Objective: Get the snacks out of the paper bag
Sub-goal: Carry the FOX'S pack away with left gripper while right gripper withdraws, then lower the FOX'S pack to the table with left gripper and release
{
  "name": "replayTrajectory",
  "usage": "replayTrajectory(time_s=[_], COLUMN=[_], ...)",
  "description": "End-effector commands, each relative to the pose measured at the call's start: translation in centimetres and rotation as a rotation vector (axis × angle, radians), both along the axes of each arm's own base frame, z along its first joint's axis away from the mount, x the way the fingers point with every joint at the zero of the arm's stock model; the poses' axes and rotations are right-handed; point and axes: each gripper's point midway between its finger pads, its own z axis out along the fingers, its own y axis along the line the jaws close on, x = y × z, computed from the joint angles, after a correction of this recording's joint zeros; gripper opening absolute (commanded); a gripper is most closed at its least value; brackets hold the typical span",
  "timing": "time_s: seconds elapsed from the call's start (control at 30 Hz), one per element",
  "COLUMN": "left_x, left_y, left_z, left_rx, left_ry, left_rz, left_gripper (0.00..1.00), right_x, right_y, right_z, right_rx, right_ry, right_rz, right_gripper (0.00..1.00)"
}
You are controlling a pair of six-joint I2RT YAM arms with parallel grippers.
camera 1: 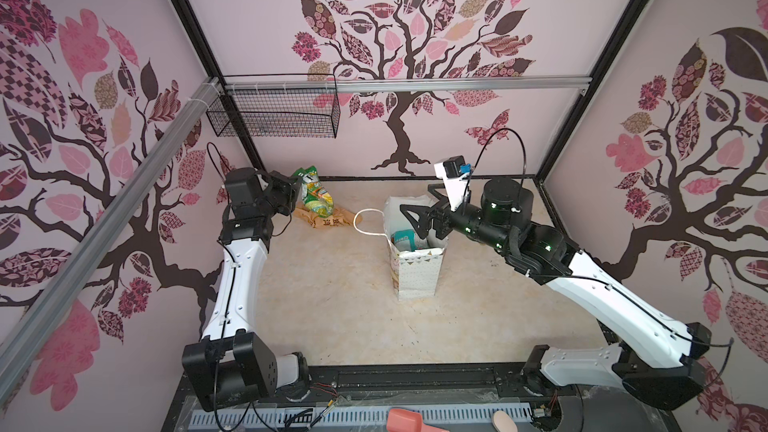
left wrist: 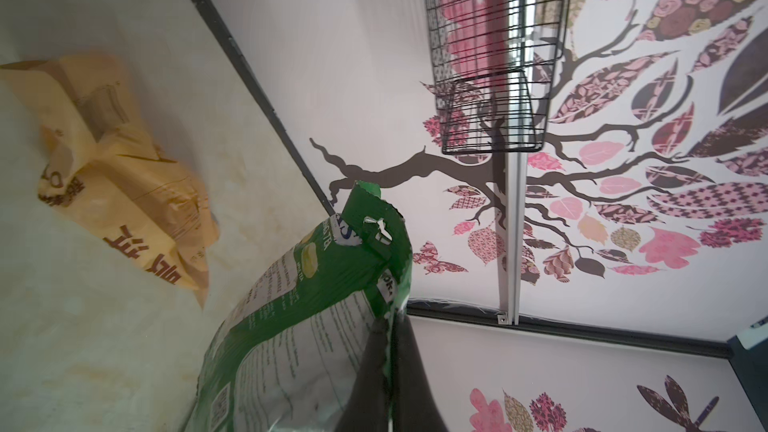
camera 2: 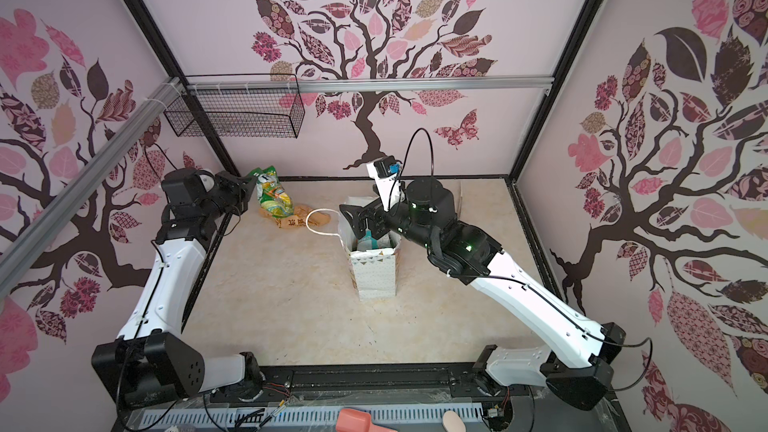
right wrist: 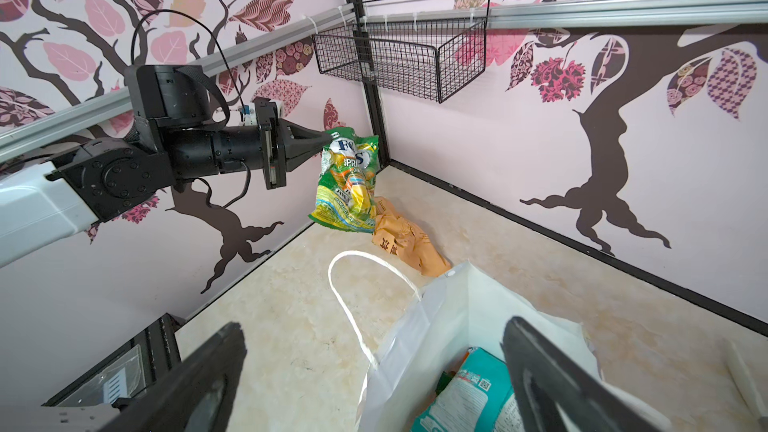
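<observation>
Upper left: black wire mesh basket (camera 1: 274,114). Below it, clenched by its top edge in the left gripper (camera 1: 298,180): crinkly green-and-yellow foil snack packet (camera 1: 318,197), dangling over a tan-orange foil packet with dark characters (camera 1: 324,221) lying on the beige marbled tabletop (camera 1: 332,317). Centre-right, upright: tall white paper gift bag (camera 1: 415,276) holding a teal foil packet (camera 1: 405,239), with the right gripper (camera 1: 412,222) spread wide at the mouth, both fingers above it.

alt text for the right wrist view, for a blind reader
The left gripper holds a green-and-yellow packet by its top corner, near a tan-orange packet lying on the table. The open right gripper hangs over a white paper bag holding a teal packet.
</observation>
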Motion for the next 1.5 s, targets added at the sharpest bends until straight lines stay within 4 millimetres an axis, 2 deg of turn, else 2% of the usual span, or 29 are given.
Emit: replayTrajectory(time_s=[0.0,0.33,0.5,0.7,0.97,1.17,1.33,1.47], left_x=[-0.6,-2.1,-2.5,-2.1,-2.1,-3.3,-5.0,-5.5], left_y=[0.2,0.6,1.0,2.0,2.8,3.0,4.1,4.5], left_z=[-1.2,-9.7,-13.1,-15.9,-19.5,-23.1,-25.4,-26.5], left_rx=[-0.019,-0.016,-0.042,-0.102,-0.089,-0.049,0.036,0.061], left_ry=[0.000,0.162,0.204,0.205,0.202,0.305,0.419,0.462], left_rz=[0.022,0.050,0.056,0.074,0.055,0.056,0.099,0.112], left_gripper=[0.00,0.00,0.00,0.00,0.00,0.00,0.00,0.09], right_x=[-0.7,-0.6,-0.6,-0.6,-0.6,-0.1,0.1,0.0], right_y=[-0.9,-1.0,-1.0,-1.0,-0.8,-0.6,-0.1,0.2], right_z=[1.6,1.1,0.9,0.9,0.5,-0.2,-0.9,-0.9], right_rx=[0.021,0.009,0.006,0.005,0.000,-0.027,-0.039,-0.033], right_ry=[-0.042,-0.037,-0.031,-0.031,-0.022,0.003,0.030,0.034], right_rz=[-0.009,-0.018,-0.016,-0.014,-0.009,-0.023,-0.012,-0.001], right_gripper=[0.99,1.00,1.00,1.00,1.00,0.99,0.99,0.99])
